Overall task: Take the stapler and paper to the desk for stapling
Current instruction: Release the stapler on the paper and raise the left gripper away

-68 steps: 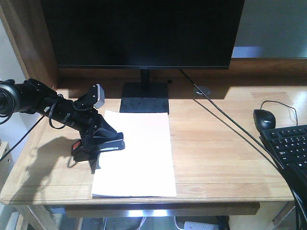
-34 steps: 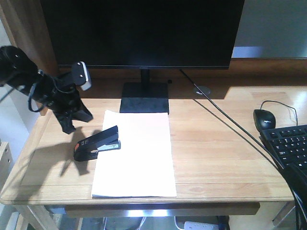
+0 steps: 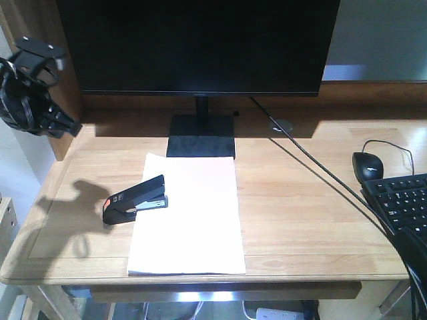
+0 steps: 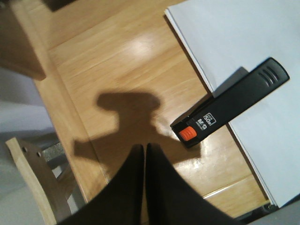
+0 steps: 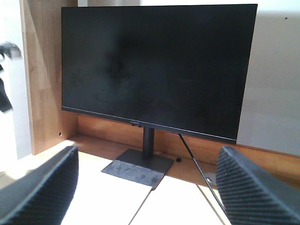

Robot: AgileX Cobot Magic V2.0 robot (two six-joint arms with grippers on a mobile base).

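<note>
Left wrist view: black, orange-tabbed stapler [image 4: 232, 105] lies half on white paper [image 4: 262, 61]; left end effector [image 4: 144, 154] pressed together.

The black stapler [image 3: 135, 200] (orange tab outward) lies across the white paper's [image 3: 190, 217] left edge on the desk [image 3: 307, 220].

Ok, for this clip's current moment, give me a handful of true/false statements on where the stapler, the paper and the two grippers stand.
1. The stapler lies partly on the paper and partly on the bare desk. True.
2. The left gripper is clamped on the stapler. False: its fingers are shut together on nothing, above and clear of the stapler.
3. The right gripper is open. True: its two pads stand wide apart, facing the monitor.
4. The stapler's orange tab points toward the monitor. False: it points to the desk's left edge, off the paper.
5. The paper lies in front of the monitor stand. True.
</note>
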